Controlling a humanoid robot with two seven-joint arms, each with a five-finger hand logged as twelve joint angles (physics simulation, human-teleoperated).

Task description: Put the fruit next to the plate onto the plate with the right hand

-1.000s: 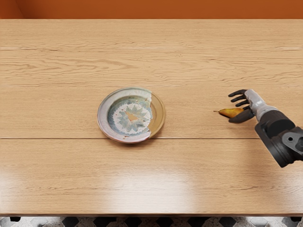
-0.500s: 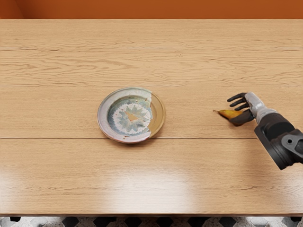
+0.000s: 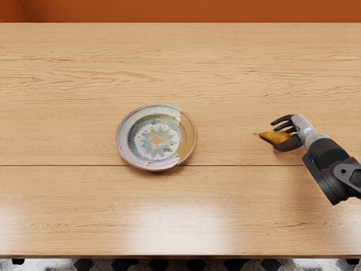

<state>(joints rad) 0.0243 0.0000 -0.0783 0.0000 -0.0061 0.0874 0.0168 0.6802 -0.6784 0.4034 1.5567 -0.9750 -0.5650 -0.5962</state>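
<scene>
Right now the small yellow-brown pear (image 3: 272, 136) lies on the table, well apart from the plate and off to its right. It is not on the plate yet. It lies on its side. Its long way runs left to right. The thin stem end points left, toward the plate, and the fat end points right, into the hand.

The robot's grey and black right hand (image 3: 292, 133) is just beside the pear, at the fat end. Its dark fingers (image 3: 280, 121) are spread out above the fruit and the thumb sits low, under it. So the hand is open around the pear, not closed on it yet. I think the next job is to squeeze shut, lift, and go left.

The round grey-blue plate with a star pattern (image 3: 121, 135) sits near the middle, with nothing on it. The left arm does not show at all, so the right hand is the near one.

The big light wooden table (image 3: 225, 68) fills most of the view. Behind it is an orange wall (image 3: 180, 10). Below the front edge peeks a black and white tiled floor (image 3: 169, 264).
</scene>
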